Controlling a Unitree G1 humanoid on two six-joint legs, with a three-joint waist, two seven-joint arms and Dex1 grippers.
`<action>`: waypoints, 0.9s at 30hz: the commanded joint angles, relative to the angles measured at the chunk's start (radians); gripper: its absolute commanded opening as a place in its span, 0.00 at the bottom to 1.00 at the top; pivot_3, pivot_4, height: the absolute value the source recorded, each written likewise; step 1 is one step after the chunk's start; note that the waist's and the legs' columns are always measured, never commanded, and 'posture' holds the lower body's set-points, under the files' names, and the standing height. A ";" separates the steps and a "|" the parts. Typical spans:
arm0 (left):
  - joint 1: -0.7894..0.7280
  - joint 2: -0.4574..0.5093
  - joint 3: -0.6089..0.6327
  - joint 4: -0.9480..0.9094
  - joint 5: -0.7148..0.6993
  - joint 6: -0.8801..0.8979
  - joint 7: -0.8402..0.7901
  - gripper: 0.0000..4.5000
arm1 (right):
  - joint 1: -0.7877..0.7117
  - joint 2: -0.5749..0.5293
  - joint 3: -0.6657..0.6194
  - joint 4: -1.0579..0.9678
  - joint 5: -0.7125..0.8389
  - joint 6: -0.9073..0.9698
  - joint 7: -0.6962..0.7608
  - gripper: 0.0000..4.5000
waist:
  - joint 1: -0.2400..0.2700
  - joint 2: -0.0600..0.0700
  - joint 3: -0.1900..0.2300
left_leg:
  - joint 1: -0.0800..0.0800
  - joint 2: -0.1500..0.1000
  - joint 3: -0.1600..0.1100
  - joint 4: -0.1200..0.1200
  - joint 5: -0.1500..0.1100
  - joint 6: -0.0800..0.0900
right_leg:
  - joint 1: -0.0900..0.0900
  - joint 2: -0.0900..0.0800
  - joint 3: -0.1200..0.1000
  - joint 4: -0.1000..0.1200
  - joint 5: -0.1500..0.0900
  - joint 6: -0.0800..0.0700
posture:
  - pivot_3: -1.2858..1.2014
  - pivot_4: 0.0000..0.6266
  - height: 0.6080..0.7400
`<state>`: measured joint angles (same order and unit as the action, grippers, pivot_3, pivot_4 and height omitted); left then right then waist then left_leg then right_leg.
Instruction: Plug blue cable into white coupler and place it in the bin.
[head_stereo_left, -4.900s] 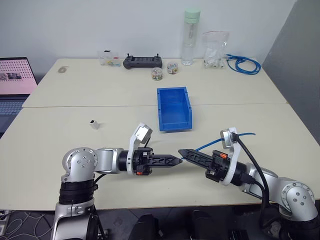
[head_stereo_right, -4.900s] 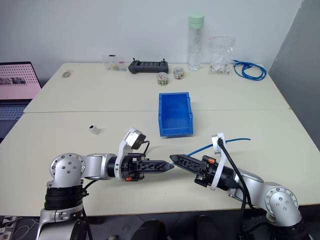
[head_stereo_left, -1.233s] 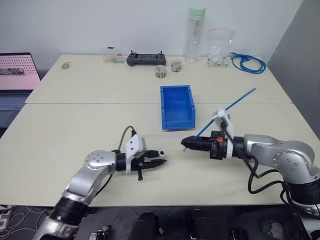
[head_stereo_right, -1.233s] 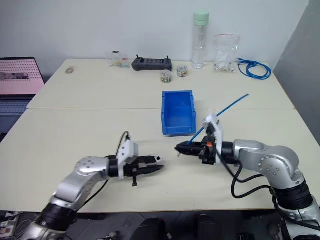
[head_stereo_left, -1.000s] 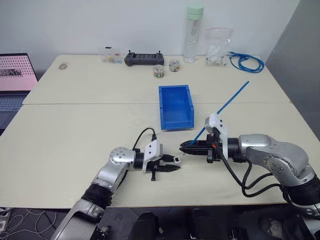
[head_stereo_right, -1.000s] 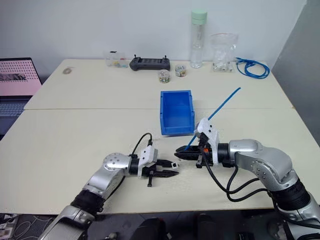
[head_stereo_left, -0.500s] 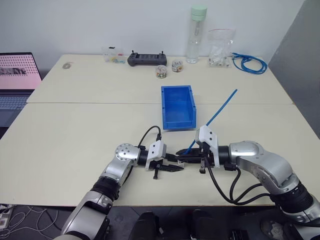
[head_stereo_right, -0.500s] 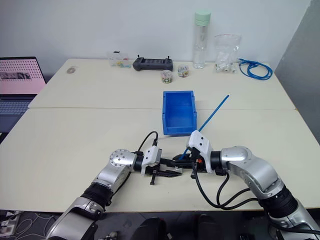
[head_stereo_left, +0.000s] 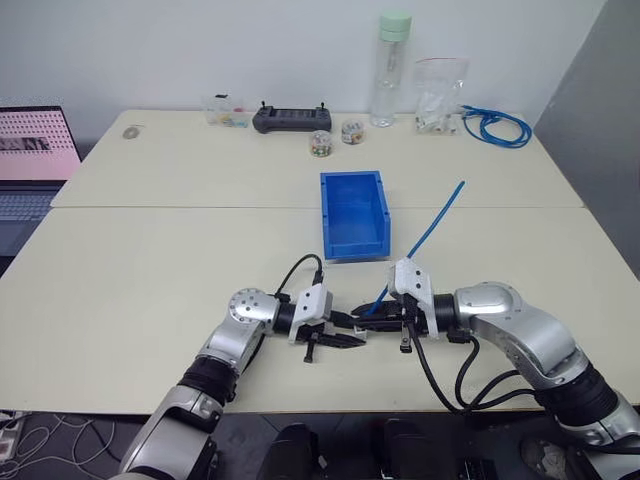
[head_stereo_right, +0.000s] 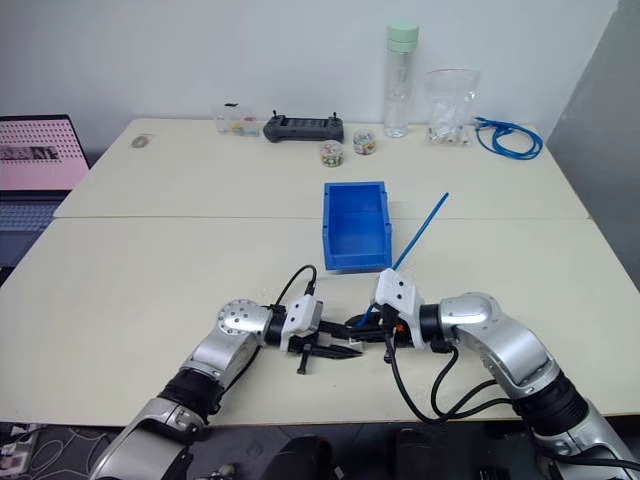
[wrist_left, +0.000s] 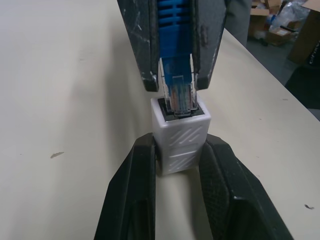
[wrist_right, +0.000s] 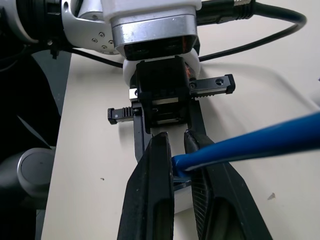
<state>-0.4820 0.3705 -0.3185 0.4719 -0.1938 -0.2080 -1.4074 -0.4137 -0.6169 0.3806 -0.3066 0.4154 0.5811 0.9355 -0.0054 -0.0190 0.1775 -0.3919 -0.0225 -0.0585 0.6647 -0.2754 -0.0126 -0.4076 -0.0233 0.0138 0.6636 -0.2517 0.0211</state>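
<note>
Between your two fingertip pairs, left gripper (wrist_left: 177, 165) pinches the light, rigid white coupler (wrist_left: 180, 140) while right gripper (wrist_right: 181, 165) clamps the springy blue cable (wrist_left: 176, 30) just behind its fragile clear plug (wrist_left: 179, 97), so keep hold there.

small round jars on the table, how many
2: both small round jars stand at the far side, beyond the bright blue plastic bin: one nearer the black controller, one nearer the clear bottle.

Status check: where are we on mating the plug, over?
Left end effector clamps small white boxy coupler. Right end effector grips thin blue cable, clear plug at coupler mouth, seating unconfirmed. Blue plastic bin behind, path open.
</note>
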 joint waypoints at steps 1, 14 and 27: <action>0.023 0.021 -0.015 -0.033 0.000 0.018 -0.043 0.20 | -0.001 -0.003 0.020 0.037 -0.044 -0.034 0.038 0.04 | -0.002 0.000 0.000 | 0.000 0.000 0.000 0.000 0.000 0.000 | 0.000 0.000 0.000 0.000 0.000 0.000 | 0.52 0.24 1.00; 0.004 0.025 -0.009 -0.038 0.007 0.029 -0.062 0.20 | -0.047 -0.012 0.077 0.153 -0.140 -0.161 0.179 0.04 | -0.008 0.001 0.000 | 0.002 0.000 0.001 0.000 0.000 0.000 | 0.001 0.001 0.000 0.001 0.000 0.000 | 0.52 0.24 1.00; 0.013 0.023 -0.001 -0.038 0.019 0.012 -0.036 0.20 | -0.070 0.048 0.105 0.228 -0.192 -0.199 0.198 0.04 | -0.013 0.001 -0.001 | 0.006 0.001 0.001 -0.001 0.000 0.000 | 0.003 0.000 0.001 0.002 0.000 0.000 | 0.52 0.24 1.00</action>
<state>-0.4762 0.3987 -0.3264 0.4433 -0.1708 -0.1820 -1.4494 -0.4933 -0.5784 0.4567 -0.1294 0.2829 0.3787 1.1508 -0.0180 -0.0180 0.1767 -0.3853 -0.0219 -0.0572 0.6639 -0.2753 -0.0126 -0.4042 -0.0231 0.0147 0.6652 -0.2517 0.0210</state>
